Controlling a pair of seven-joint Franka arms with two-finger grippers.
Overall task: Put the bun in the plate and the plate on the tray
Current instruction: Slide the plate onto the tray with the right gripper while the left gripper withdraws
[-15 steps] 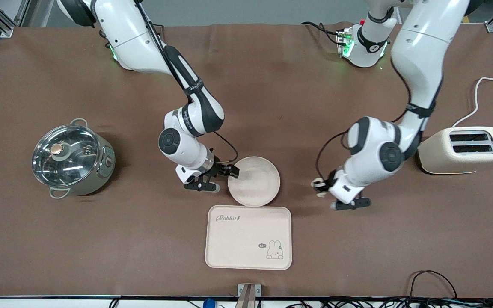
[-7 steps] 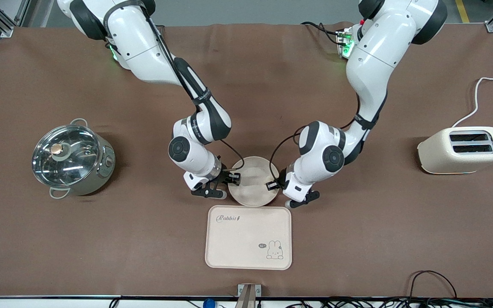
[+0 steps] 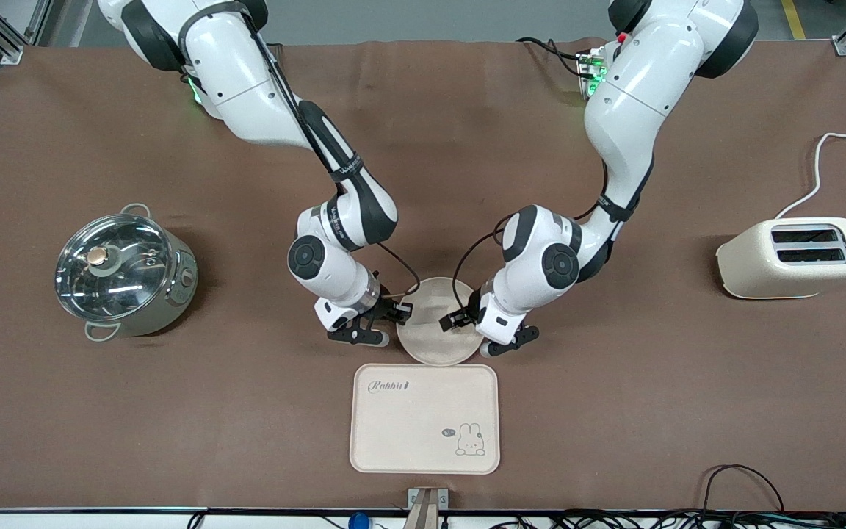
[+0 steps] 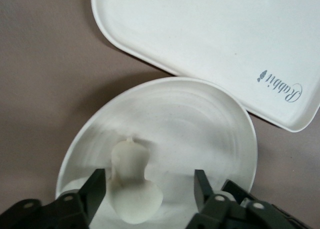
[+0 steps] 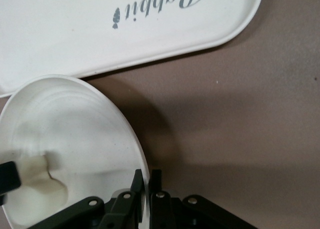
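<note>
Right gripper: pinching the plate rim.
Left gripper: fingers spread wide over the bun.
Bun: lying in the plate.
Plate: just beside the tray, farther from the front camera.
Surface: brown table; pot, toaster at its ends.

We are seeing even, bright overhead light in the front view, with soft shadows falling under both arms onto the brown table. Glare is glinting off the glass lid of the pot. In the left wrist view the plate is washing out toward white, and its rim is casting a dark crescent. In the right wrist view the gripper parts closest to the lens are looking soft.
</note>
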